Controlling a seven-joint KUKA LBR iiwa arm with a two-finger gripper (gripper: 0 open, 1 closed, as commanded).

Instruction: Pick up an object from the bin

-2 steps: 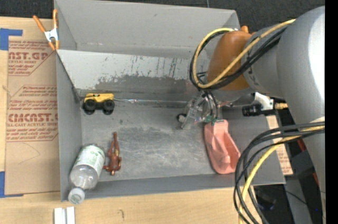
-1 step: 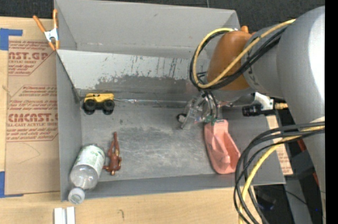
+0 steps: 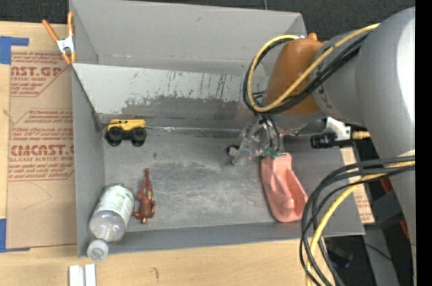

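Now my pincer (image 3: 251, 148) hangs off the arm reaching in from the right, at the upper end of a pink thing (image 3: 283, 191). It lies lengthwise up-down the view at the bin's (image 3: 189, 170) right. I cannot tell the pincer's width.

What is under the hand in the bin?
Bare bin floor shows beneath the hand, with a pink shoe-like thing just beside it. The arm covers whatever lies further right.

One cam, fixed above the bin (image 3: 196, 173), looking down with a slight tilt, so the bin's far wall shows its inner face. It's close in: the bin takes most of the frame. The arm (image 3: 378, 82) enters from the bin's right.
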